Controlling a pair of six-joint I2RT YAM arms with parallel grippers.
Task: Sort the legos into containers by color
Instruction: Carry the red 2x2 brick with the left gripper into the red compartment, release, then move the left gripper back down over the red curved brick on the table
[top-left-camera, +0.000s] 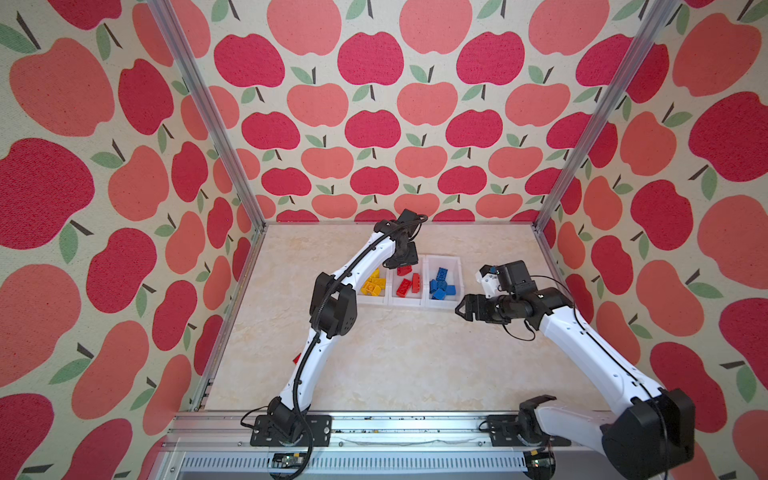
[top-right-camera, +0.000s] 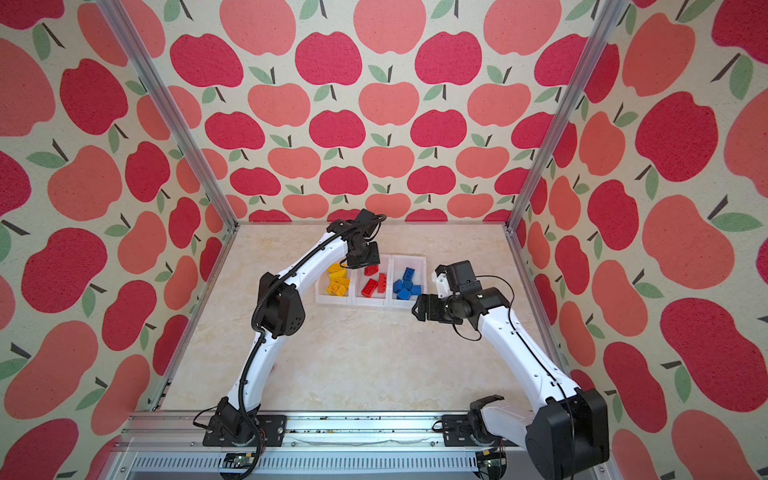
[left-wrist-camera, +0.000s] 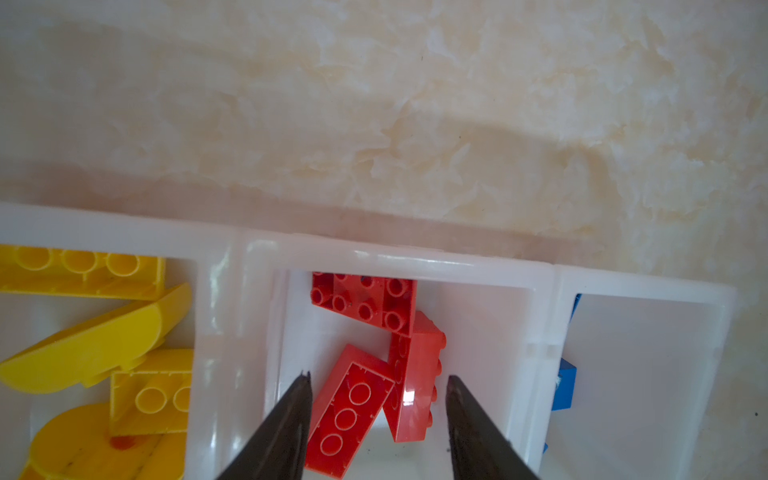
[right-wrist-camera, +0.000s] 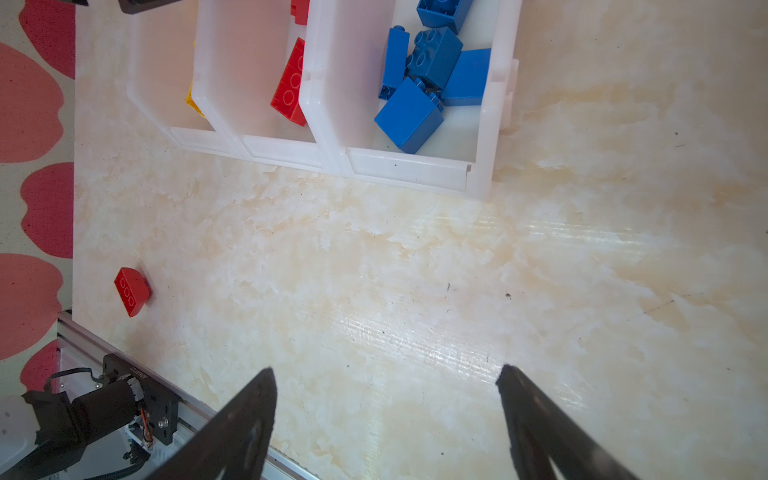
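Nearly done, by my reckoning: the yellow legos (top-left-camera: 372, 286), red legos (left-wrist-camera: 353, 407) and blue legos (top-left-camera: 441, 284) each lie in their own bin of the three joined white containers (right-wrist-camera: 407, 168), and only one red brick (right-wrist-camera: 132, 291) lies out on the counter (right-wrist-camera: 415, 270), well apart from them. My left fingers (left-wrist-camera: 286, 428) stand parted and empty over the red bin, and my right fingers (right-wrist-camera: 245, 424) are spread wide over bare counter near the blue bin, grasping nothing.

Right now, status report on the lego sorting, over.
Left gripper open over middle bin. Right gripper open, empty. One red brick on table, unsorted. Nothing around it.
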